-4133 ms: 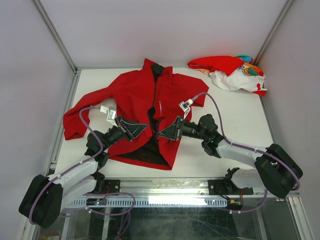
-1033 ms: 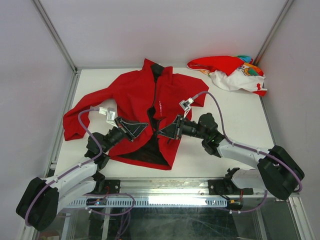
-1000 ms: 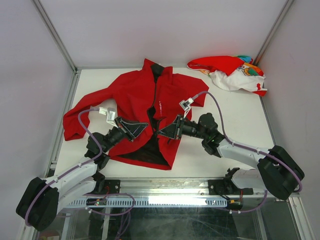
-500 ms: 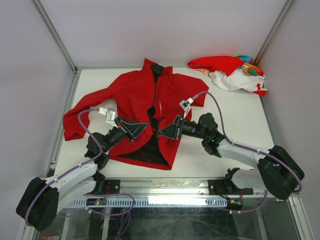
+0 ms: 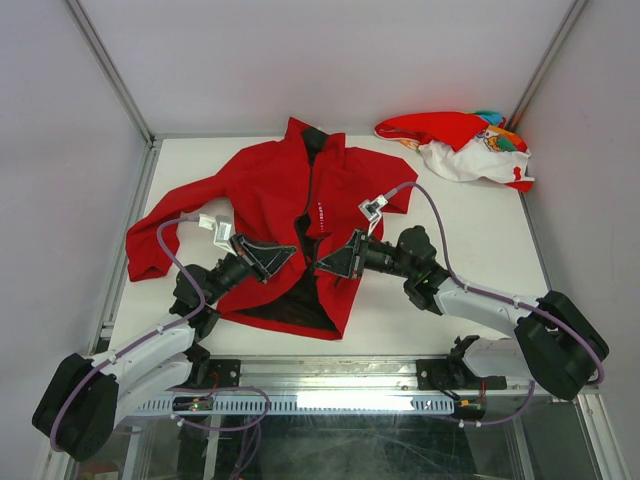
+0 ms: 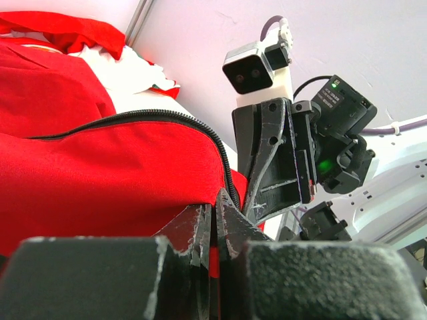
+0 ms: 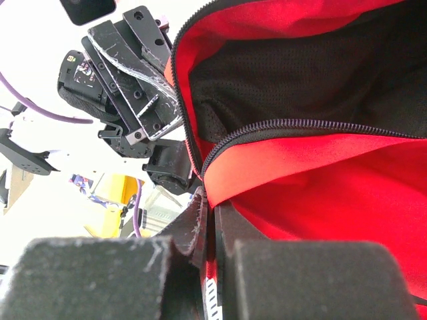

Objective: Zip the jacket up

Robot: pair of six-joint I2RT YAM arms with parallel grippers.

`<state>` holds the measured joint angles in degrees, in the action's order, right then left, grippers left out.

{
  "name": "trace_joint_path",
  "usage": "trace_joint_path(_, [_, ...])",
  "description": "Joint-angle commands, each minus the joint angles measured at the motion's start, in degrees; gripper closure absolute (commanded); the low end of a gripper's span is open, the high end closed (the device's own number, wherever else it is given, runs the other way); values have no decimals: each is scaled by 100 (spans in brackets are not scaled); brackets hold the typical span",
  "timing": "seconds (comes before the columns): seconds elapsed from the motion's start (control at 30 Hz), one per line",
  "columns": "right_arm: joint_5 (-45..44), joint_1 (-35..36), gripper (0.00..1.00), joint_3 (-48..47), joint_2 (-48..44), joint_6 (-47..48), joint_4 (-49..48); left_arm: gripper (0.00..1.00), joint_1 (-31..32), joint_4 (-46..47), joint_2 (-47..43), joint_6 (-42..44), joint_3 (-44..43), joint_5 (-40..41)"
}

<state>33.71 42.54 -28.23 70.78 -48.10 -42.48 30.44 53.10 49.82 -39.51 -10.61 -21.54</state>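
The red jacket (image 5: 270, 190) lies on the white table, collar at the far side, front open below the chest with black lining (image 5: 295, 300) showing. My left gripper (image 5: 292, 249) is shut on the jacket's left front edge, pinching red fabric (image 6: 218, 200) beside the black zipper teeth (image 6: 133, 119). My right gripper (image 5: 320, 268) is shut on the right front edge (image 7: 212, 200), just below the zipper line (image 7: 293, 125). The two grippers face each other, a short gap apart, across the open front.
A smaller red-and-white garment with colourful print (image 5: 465, 145) lies at the back right corner. Walls enclose the table on three sides. The jacket's left sleeve (image 5: 150, 240) reaches the table's left edge. A metal rail (image 5: 330, 375) runs along the near edge.
Since four seconds ago both grippers have shifted very slightly; over the last second nothing has visibly moved.
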Motion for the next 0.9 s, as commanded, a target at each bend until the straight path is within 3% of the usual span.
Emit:
trace_joint_path(0.0, [54, 35, 100, -124, -53, -46, -498, 100, 67, 439, -15, 111, -73, -122])
trace_joint_path(0.5, [-40, 35, 100, -254, 5, -147, -586, 100, 104, 319, -19, 227, -27, -179])
trace_joint_path(0.87, [3, 35, 100, -608, -53, 28, -40, 100, 138, -876, -530, 793, -124, 15])
